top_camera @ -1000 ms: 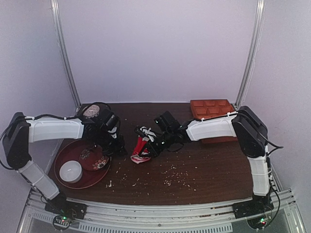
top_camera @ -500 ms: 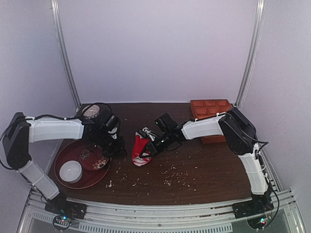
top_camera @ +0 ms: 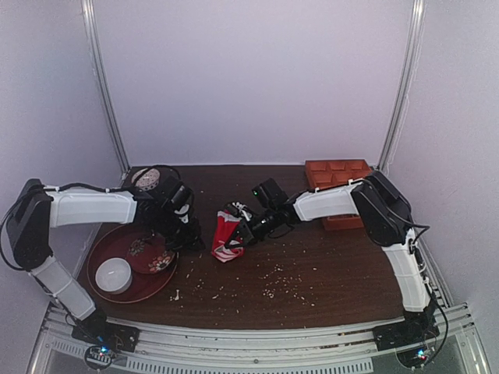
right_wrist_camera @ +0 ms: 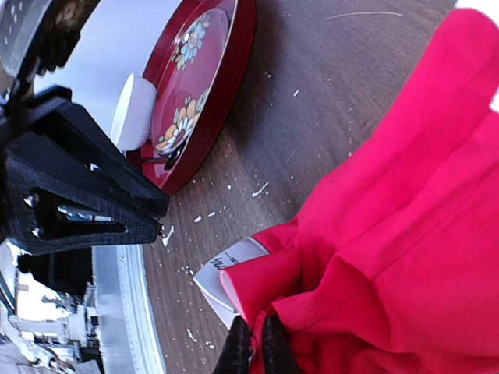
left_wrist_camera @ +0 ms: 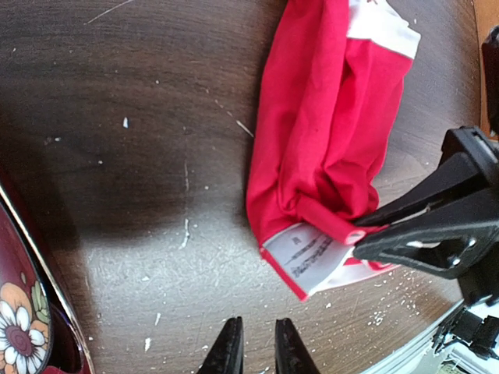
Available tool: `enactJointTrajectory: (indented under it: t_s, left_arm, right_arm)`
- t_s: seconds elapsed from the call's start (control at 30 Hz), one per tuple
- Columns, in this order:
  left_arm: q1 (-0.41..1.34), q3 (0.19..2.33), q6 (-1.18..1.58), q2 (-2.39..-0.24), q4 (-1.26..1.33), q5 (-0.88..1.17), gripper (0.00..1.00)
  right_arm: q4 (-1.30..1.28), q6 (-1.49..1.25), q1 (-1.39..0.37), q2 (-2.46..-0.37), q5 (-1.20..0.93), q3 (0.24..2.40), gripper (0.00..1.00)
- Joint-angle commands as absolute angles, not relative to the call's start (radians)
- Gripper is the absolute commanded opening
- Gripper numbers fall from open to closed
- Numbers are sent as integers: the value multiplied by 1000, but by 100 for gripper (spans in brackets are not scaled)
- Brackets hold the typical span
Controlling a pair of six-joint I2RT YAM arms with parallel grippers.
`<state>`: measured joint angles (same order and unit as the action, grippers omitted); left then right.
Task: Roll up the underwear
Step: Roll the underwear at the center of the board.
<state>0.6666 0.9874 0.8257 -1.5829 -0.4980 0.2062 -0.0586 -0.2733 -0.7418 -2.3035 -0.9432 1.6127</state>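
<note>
Right tool | clamped on underwear fold | left tool near, apart

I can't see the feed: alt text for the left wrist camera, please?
The right gripper pinches a fold of the red underwear beside its white label, the cloth bunched on the dark table. The left gripper hovers at the bottom edge, slightly open and empty; a flowered plate shows lower left.

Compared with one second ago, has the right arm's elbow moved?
Yes. The elbow swung left: it stood mostly to the right of the orange tray, and now it covers the tray's right end.
</note>
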Motion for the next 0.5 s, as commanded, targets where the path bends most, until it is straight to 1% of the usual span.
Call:
enactJointTrajectory:
  t_s: [0.0,0.17,0.33,0.47]
  left_arm:
    - [657,1009,810,-1595,-458,217,16]
    - [657,1008,811,-1595,-453,221,16]
    - [657,1001,807,-1595,-440,229,16]
    - [656,994,797,-1604,-429,247,16]
  right_arm:
    - [-17,-370,-716,-2327,-1025,1645,0]
    - [17,-470,-695,-2376,-1070,1693,0]
    - [-62,-454,-689,-2413,-1072,1753,0]
    - [-58,-484,-683,-2433,-1065,1764,0]
